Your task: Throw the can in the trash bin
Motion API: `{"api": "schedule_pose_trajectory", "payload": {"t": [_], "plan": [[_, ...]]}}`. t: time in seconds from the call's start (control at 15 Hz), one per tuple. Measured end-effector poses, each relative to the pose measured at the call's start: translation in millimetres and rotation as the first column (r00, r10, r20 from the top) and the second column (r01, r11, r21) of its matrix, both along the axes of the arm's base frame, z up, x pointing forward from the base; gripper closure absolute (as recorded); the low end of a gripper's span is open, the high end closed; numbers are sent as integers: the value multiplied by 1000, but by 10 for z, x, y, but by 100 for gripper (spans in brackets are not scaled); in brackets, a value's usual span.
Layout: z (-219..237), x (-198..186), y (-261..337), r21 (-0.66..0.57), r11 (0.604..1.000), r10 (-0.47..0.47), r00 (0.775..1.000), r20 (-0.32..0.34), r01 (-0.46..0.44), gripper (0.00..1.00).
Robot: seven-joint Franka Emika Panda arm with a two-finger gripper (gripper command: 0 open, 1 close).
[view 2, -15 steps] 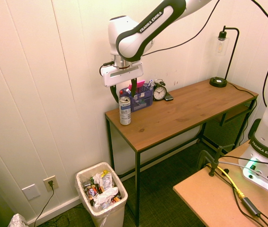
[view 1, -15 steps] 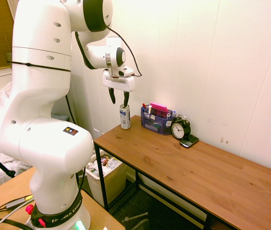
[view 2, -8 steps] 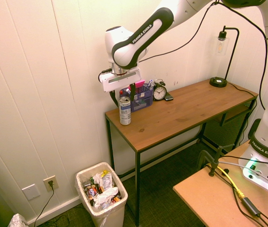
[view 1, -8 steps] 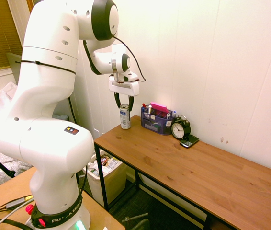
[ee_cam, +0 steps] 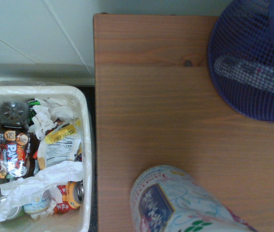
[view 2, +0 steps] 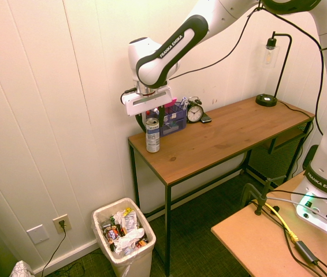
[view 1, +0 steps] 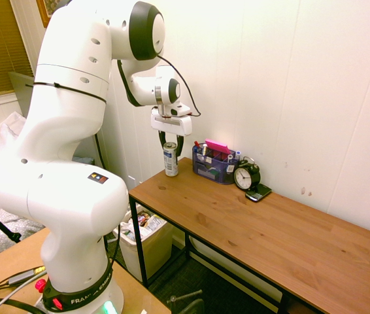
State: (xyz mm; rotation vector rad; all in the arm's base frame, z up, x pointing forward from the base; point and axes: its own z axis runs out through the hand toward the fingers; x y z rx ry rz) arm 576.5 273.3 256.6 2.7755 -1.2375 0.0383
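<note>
- My gripper is spread open, straddling the can's top, gripping nothing yet.
- The can stands upright at the desk's corner; trash bin on the floor toward 7 o'clock.
- Probably light, thin-walled, slippery: I'd pinch mid-body, gently.

The arm is showing glossy white rounded shells with black joint bands. "FRANKA EMIKA" lettering is running along 1 link, and a thin black cable is trailing beside it. 2 dark fingers are hanging from the white gripper block.

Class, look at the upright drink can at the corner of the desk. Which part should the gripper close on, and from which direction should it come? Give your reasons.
Grip the can on its smooth round upper wall, coming straight down from above. It stands upright, and the gripper hangs open directly over it.
</note>
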Motion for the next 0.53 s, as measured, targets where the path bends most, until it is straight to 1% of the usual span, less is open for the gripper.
{"api": "schedule_pose_trajectory", "payload": {"t": [0.33,0.47,0.53], "plan": [[7,-24,57,5,1000,5,1000,-2,-5,100],[64,-50,131,33,999,17,1000,-3,-17,100],[142,-88,224,59,998,37,999,1,-37,100]]}}
